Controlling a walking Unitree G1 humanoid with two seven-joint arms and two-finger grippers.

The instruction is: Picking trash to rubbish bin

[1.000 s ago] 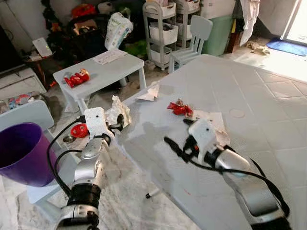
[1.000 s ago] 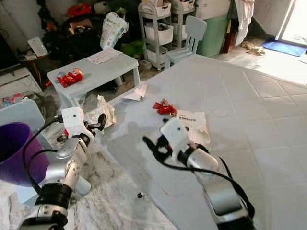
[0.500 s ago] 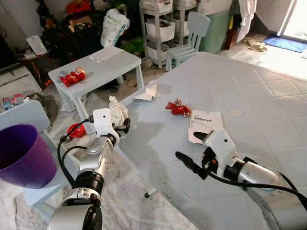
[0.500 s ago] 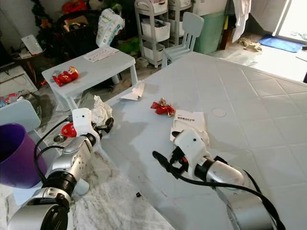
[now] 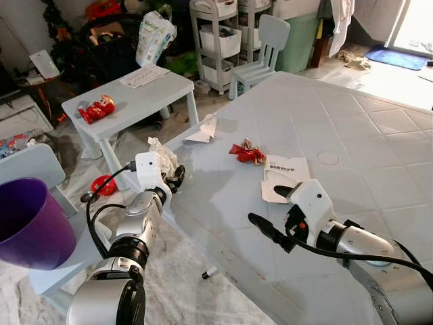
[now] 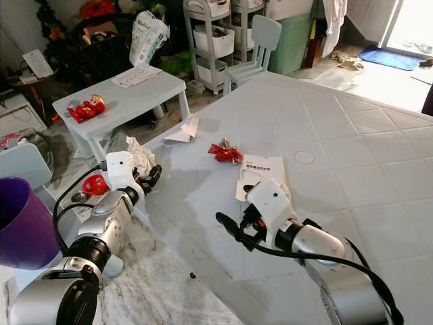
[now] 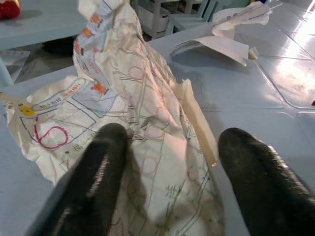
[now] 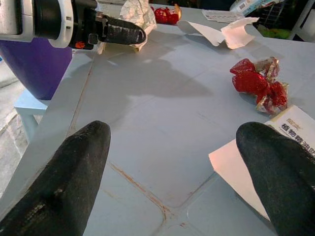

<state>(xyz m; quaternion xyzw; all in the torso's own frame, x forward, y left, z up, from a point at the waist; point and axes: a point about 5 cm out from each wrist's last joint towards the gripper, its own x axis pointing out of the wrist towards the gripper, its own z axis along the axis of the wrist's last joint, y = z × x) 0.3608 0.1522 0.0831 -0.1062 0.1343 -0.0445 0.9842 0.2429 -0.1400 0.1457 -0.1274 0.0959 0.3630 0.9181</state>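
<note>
- The grey table carries the scattered trash.
- A purple bin stands on a small chair at far left.
- Right gripper hovers over the near table, fingers spread.
- Left gripper, fingers spread, straddles crumpled paper at the table's left corner.
- A red wrapper lies mid-table.

A cluttered home playroom: a child's table, small chair, storage trolley and toy figure.

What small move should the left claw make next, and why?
Probably close on the crumpled paper: the left claw is open, one finger on the paper, the other beside it at the table corner. The purple bin waits nearby.
</note>
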